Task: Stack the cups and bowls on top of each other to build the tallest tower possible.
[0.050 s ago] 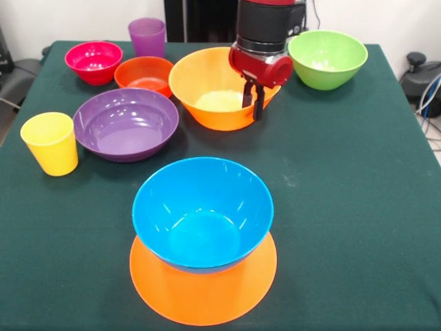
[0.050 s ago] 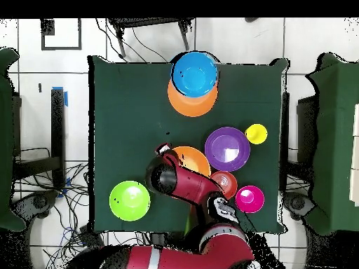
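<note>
Claw (image 1: 252, 101) hanging from the red and black arm (image 1: 262, 31) at the rim of a large orange bowl (image 1: 213, 89), one fingertip inside the rim and one outside, fingers close together around the wall; whether actually gripping, impossible to tell. Same bowl upright toward the far edge of the green desk (image 1: 344, 179), near the middle. Green bowl (image 1: 327, 58) just beside it toward the far right corner. Orange-red bowl (image 1: 143, 74), pink-red bowl (image 1: 94, 62) and purple cup (image 1: 147, 36) grouped at the far left corner. Wide purple bowl (image 1: 126, 124) left of centre, yellow cup (image 1: 50, 143) beside it at the left edge. Tower (image 1: 203, 241) at the near edge: blue bowl (image 1: 202, 210) upright on a flat orange plate (image 1: 203, 293).
</note>
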Tool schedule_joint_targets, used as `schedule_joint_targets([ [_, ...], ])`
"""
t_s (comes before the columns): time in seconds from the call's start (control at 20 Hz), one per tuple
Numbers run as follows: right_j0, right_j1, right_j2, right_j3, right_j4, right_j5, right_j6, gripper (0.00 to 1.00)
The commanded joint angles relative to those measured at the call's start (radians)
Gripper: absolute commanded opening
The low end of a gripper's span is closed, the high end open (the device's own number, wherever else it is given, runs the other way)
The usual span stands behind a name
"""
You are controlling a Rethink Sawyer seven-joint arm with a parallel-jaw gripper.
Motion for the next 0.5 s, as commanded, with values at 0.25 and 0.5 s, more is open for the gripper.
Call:
schedule_joint_targets([
  [0.25, 0.032, 0.054, 0.051, -0.131, 0.057, 0.028, 0.133, 1.00],
  [0.5, 0.028, 0.007, 0.047, -0.098, 0.057, 0.053, 0.145, 1.00],
])
